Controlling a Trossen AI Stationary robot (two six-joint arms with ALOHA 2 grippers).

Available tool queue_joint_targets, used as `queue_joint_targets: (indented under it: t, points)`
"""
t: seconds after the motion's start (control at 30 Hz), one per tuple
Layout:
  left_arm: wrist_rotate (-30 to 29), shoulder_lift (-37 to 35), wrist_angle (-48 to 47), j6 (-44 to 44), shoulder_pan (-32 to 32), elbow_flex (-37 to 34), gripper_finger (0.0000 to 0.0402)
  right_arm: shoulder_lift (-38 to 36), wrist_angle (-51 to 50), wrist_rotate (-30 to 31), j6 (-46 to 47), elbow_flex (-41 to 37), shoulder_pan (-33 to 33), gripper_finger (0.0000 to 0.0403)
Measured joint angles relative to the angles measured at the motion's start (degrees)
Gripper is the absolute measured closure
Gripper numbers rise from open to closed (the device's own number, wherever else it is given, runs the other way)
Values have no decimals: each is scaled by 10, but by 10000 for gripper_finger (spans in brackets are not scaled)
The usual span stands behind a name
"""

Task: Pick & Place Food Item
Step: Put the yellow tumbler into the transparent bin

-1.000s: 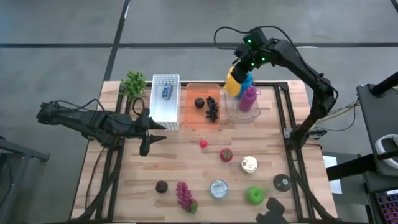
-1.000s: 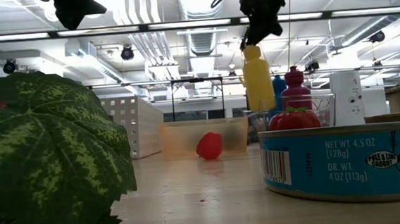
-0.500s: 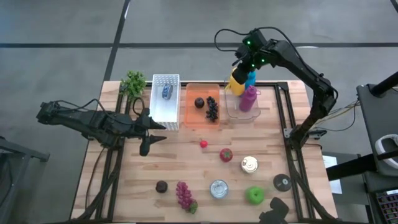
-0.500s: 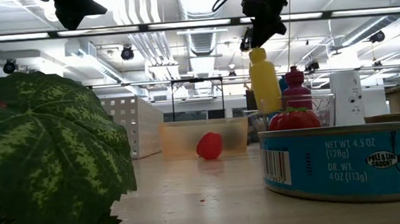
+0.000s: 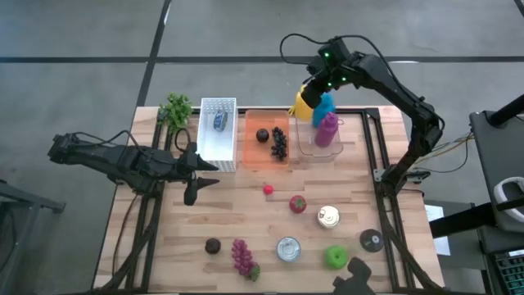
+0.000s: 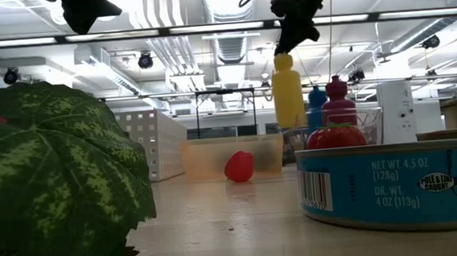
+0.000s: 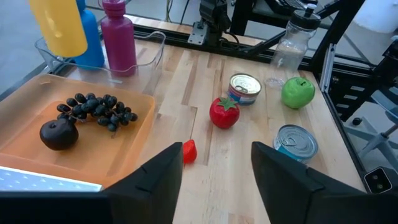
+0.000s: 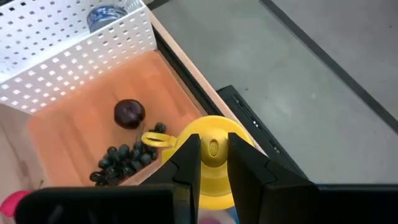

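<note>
My right gripper (image 8: 213,155) is shut on a yellow bottle (image 5: 304,102), held in the air over the far edge of the clear bin (image 5: 319,141), between that bin and the orange tray (image 5: 266,139). In the low view the yellow bottle (image 6: 287,91) hangs upright below the gripper. A blue bottle (image 5: 325,105) and a magenta bottle (image 5: 327,129) stand in the clear bin. My left gripper (image 5: 201,170) waits open over the table's left side, near the white basket (image 5: 218,131). My right gripper pinches the yellow bottle's cap (image 8: 213,148) between its two fingers, coming from above and pointing down. The bottle hangs upright below the fingers (image 6: 296,36), lifted clear of the bin and the table.
The orange tray holds a dark plum (image 5: 262,134) and dark grapes (image 5: 279,143). The white basket holds a blue can (image 5: 219,120). On the table lie a small red piece (image 5: 268,189), a tomato (image 5: 297,204), two tins (image 5: 328,216), a green apple (image 5: 335,256), purple grapes (image 5: 241,256).
My right gripper has barely moved and still holds the yellow bottle in the air over the clear bin's far edge. The bottle has stayed upright in the hold. The blue bottle behind it now shows more fully.
</note>
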Motion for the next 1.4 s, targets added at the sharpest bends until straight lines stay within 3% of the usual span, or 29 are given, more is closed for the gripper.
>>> queue_joint_targets:
  t: [0.5,0.97,1.4]
  points:
    - [0,0,0,2,0,0,221,0,64,1,-16,-58,-2,350]
    - [0,0,0,1,0,0,201,0,142,0,-23,-150,-2,350]
    - [0,0,0,-1,0,0,188,0,147,-1,-39,-159,-2,341]
